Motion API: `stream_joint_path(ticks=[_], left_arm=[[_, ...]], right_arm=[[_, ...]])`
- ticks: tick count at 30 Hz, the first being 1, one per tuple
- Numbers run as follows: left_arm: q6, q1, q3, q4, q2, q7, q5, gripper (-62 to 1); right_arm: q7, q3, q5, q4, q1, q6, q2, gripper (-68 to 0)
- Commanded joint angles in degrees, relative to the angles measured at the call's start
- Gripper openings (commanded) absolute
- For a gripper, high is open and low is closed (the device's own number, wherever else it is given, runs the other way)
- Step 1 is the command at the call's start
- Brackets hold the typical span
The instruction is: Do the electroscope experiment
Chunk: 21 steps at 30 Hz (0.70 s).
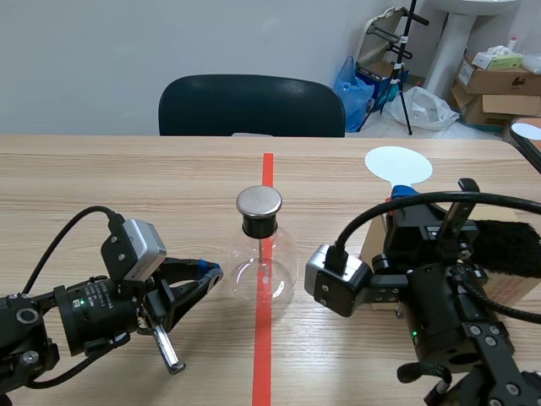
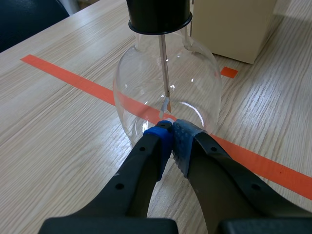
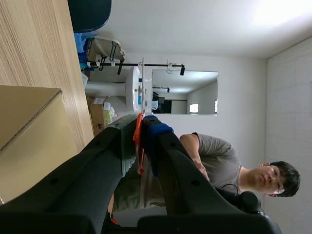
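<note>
Where the red tape (image 1: 263, 355) runs down the table (image 1: 101, 178), the flask (image 1: 264, 269) stands upright right on it. A black stopper (image 1: 259, 225) sits in its neck with a metal cap (image 1: 259, 201) on top, and a thin rod (image 2: 165, 63) hangs inside. Low on its left, the left gripper (image 1: 210, 272) lies with fingers pressed together on nothing. Its blue tips are right at the foot of the glass; touching or just short, I can't say. The right gripper (image 1: 404, 191) is raised beside a box (image 1: 373, 245), fingers clamped on the stem of a white round paddle (image 1: 397, 162). The paddle stands up above them, well apart from the flask. Behind the table sits a dark chair (image 1: 251, 106).
</note>
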Motion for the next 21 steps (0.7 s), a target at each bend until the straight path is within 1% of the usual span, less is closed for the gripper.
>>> stream_joint_path(ticks=[1, 4, 6, 9, 11, 14, 15, 18, 19, 21], left_arm=[[0.02, -0.17, -0.2, 1.22, 0.28, -0.92, -0.52, -57.7], [0.02, -0.17, -0.2, 1.22, 0.28, -0.92, -0.52, -57.7], [0.02, -0.17, -0.2, 1.22, 0.28, -0.94, -0.52, -57.7], [0.02, -0.17, -0.2, 1.22, 0.28, -0.94, -0.52, -57.7], [0.02, -0.17, -0.2, 1.22, 0.28, -0.94, -0.52, -57.7], [0.02, -0.17, -0.2, 1.22, 0.28, -0.94, -0.52, -57.7], [0.02, -0.17, -0.2, 1.22, 0.28, -0.94, -0.52, -57.7], [0.02, -0.17, -0.2, 1.22, 0.28, -0.92, -0.52, -57.7], [0.02, -0.17, -0.2, 1.22, 0.28, -0.92, -0.52, -57.7], [0.02, -0.17, -0.2, 1.22, 0.28, -0.92, -0.52, -57.7]], right_arm=[[-0.07, 0.37, -0.26, 0.33, 0.68, -0.7, 0.74, -66.6], [-0.04, 0.37, 0.31, 0.35, 0.52, -0.96, 0.74, -66.6], [-0.04, 0.42, 1.49, 0.96, 0.11, -1.31, 0.76, -66.6], [0.57, 2.4, 2.12, 3.52, -2.47, -1.29, 1.09, -66.7], [2.73, 5.27, 2.16, 5.4, -5.4, -1.27, 1.22, -66.7], [7.54, 10.75, 2.4, 7.96, -10.58, -1.33, 1.22, -66.7], [9.33, 12.66, 2.6, 8.55, -12.24, -2.12, 1.22, -66.7], [14.75, 18.67, 2.99, 9.25, -17.03, -6.84, 0.55, -66.7], [16.48, 20.76, 3.02, 9.22, -18.43, -8.0, 0.0, -66.7], [20.0, 25.07, 3.74, 9.22, -20.92, -9.31, -1.31, -66.7]])
